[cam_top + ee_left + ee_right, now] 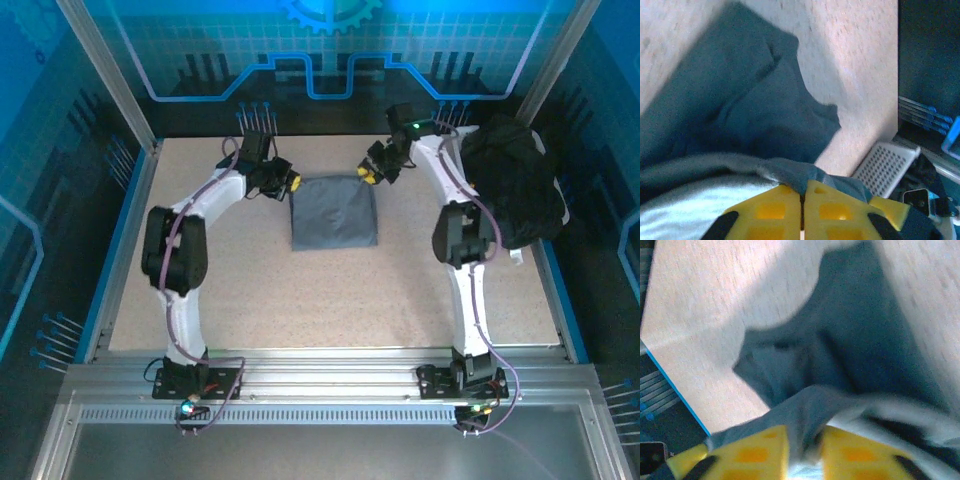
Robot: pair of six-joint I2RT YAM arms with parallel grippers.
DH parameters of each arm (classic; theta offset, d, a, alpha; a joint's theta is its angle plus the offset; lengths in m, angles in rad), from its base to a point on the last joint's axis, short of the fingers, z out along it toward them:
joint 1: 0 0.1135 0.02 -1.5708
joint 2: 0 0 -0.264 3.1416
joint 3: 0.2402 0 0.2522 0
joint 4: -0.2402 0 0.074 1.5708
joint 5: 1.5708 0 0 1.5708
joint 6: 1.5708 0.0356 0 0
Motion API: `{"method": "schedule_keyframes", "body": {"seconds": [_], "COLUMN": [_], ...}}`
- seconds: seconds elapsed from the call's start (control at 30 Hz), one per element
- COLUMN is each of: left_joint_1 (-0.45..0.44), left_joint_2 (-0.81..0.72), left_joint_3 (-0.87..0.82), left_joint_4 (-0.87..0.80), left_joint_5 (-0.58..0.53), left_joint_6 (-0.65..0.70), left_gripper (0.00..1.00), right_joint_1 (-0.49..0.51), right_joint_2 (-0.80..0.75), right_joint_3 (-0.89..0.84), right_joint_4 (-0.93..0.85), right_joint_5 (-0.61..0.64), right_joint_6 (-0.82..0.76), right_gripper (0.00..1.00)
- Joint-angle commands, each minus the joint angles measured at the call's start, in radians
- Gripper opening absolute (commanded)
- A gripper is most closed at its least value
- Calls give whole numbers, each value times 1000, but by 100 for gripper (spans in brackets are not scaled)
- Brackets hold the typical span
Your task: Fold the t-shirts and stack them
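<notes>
The slate blue-grey t-shirt (pixel 334 212) lies folded into a rough rectangle at the table's middle back. My left gripper (pixel 291 183) pinches its far left corner and my right gripper (pixel 366 176) its far right corner. The left wrist view has yellow fingers (pixel 775 212) closed tight on a fold of the blue-grey cloth (pixel 750 110), which hangs down to the table. Seen from the right wrist, a bunch of the same cloth (pixel 840 355) sits clamped between the yellow fingers (pixel 752 455). A heap of black t-shirts (pixel 515 182) rests at the right edge.
The speckled beige table (pixel 330 295) has free room in front of the shirt. A blue rail (pixel 558 290) borders the right side and metal posts frame the back corners. The perforated white side of the basket holding the black heap shows at the table edge in the left wrist view.
</notes>
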Motion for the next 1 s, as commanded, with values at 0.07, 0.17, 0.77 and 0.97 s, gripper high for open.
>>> {"method": "schedule_keyframes", "body": {"seconds": [0.07, 0.17, 0.77, 0.97], "left_joint_1": [30, 21, -452, -482], "left_joint_2": [104, 8, -202, -109], "left_joint_3": [189, 164, -580, -496], "left_joint_4": [-91, -146, 668, 565], "left_joint_5": [29, -30, -214, -324], "left_joint_6": [72, 131, -399, -474], "left_gripper": [44, 48, 68, 70], "right_joint_1": [-34, -46, -50, -50], "right_joint_2": [192, 100, -1102, -1233], "right_joint_3": [305, 222, -1372, -1429], "right_joint_4": [-52, -32, 501, 427], "right_joint_5": [-124, -113, -65, -42], "right_joint_6": [-50, -139, -161, -181], "right_gripper": [69, 71, 63, 64]}}
